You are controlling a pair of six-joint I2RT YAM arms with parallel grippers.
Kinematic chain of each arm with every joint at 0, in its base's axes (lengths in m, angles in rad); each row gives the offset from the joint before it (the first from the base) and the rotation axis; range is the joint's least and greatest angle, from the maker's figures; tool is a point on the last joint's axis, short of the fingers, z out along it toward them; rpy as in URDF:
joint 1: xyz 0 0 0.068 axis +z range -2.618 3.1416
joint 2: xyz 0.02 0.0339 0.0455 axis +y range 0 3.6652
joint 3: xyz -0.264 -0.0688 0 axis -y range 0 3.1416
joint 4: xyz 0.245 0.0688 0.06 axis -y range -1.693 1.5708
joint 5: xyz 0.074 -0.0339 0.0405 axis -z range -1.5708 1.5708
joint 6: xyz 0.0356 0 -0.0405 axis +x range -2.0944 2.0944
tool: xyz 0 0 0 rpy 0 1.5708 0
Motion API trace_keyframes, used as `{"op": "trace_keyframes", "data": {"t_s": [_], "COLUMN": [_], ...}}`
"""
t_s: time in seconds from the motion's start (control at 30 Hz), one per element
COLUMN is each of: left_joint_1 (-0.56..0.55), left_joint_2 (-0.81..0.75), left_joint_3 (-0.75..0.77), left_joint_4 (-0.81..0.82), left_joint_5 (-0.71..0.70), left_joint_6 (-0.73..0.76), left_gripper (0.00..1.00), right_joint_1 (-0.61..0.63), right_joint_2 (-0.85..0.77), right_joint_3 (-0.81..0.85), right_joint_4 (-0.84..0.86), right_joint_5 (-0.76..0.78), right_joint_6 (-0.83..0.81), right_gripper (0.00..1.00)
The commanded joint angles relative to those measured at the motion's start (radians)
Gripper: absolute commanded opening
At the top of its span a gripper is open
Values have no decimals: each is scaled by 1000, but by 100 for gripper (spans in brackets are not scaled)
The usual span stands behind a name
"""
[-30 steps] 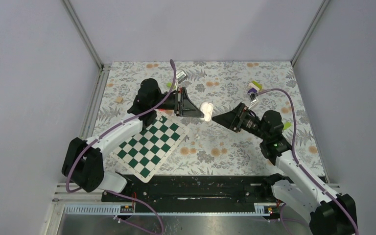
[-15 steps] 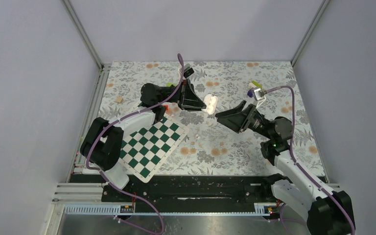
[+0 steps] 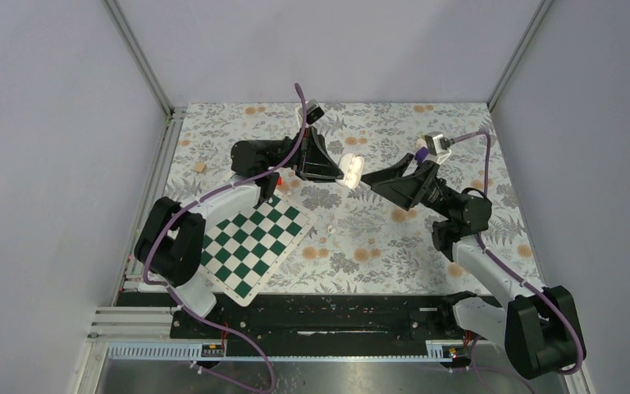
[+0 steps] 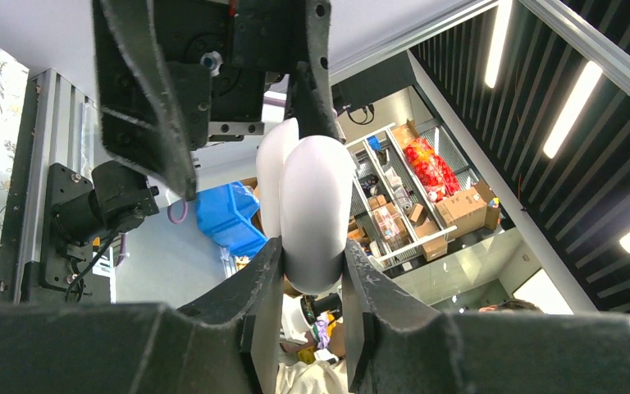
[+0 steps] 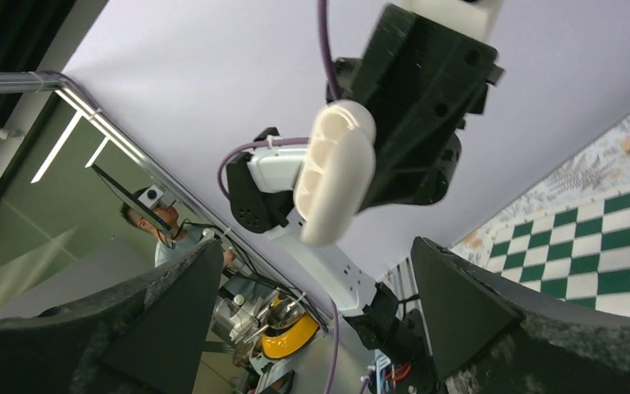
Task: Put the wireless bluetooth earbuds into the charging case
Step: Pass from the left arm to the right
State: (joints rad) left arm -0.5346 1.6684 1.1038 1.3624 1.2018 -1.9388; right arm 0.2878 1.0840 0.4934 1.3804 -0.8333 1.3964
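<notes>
The white charging case (image 3: 353, 170) hangs in the air over the back middle of the table, pinched at one end by my left gripper (image 3: 344, 171). From the left wrist, its rounded shell (image 4: 312, 197) sits tight between the two black fingers (image 4: 258, 279). My right gripper (image 3: 371, 182) faces it from the right, jaws wide open and a short gap away. From the right wrist, the case (image 5: 336, 168) shows two pale hollows ahead of my spread right gripper (image 5: 316, 283). A tiny white object (image 3: 329, 229) lies on the cloth; whether it is an earbud is unclear.
A green and white chessboard (image 3: 250, 242) lies askew at the front left, partly under the left arm. A small tan block (image 3: 201, 167) sits near the left edge of the flowered cloth (image 3: 361, 246). Grey walls close in the table on three sides.
The left arm swung round, carrying the case up. The right gripper opened wider and moved up.
</notes>
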Motion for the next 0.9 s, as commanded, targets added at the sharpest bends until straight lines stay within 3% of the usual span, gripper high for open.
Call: {"op": "trace_keyframes", "data": {"t_s": [0.0,0.4,0.67,0.87], "left_joint_1": [2,-8,-13,-12], "left_joint_2": [-44,-43,-41,-41], "left_joint_3": [5,12,20,20], "left_joint_4": [84,84,84,86], "left_joint_5": [4,-3,-11,-11], "left_joint_6": [3,4,4,6], "left_gripper": [0,0,0,0], "right_joint_1": [-3,-2,9,37], "right_joint_2": [11,97,130,156], "right_joint_3": [76,149,159,195], "right_joint_4": [108,120,123,123], "right_joint_5": [-26,-50,-62,-89], "right_joint_6": [20,60,63,66], "right_gripper": [92,86,77,65]}}
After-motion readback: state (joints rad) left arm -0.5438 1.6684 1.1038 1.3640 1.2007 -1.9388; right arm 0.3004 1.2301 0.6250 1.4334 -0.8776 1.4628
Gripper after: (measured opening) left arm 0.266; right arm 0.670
